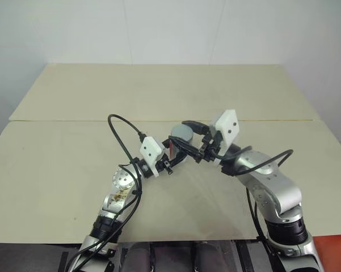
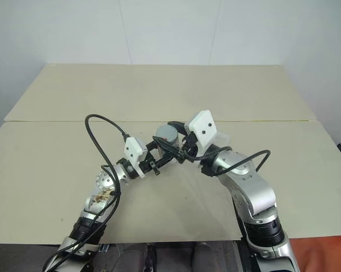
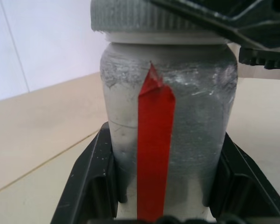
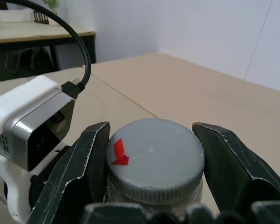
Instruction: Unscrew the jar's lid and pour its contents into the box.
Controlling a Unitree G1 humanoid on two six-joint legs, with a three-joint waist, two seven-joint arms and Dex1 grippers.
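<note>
— What do you see from up top?
— The jar (image 1: 179,148) is held up over the worktop (image 1: 74,147), between the two arms. The left gripper (image 1: 169,160) is closed tight on its body.
— And from the left wrist?
— Black fingers (image 3: 95,179) squeeze both sides of the jar. The red mark runs up the front.
— The right wrist?
— The right gripper (image 4: 151,161) is shut on the lid (image 4: 154,156). I think the unscrewing step is on. Next the lid needs a twist while the jar stays put.

Left end effector (image 1: 171,160) clamped on jar (image 3: 167,116); right end effector (image 4: 151,161) clamped on lid (image 4: 153,156).
</note>
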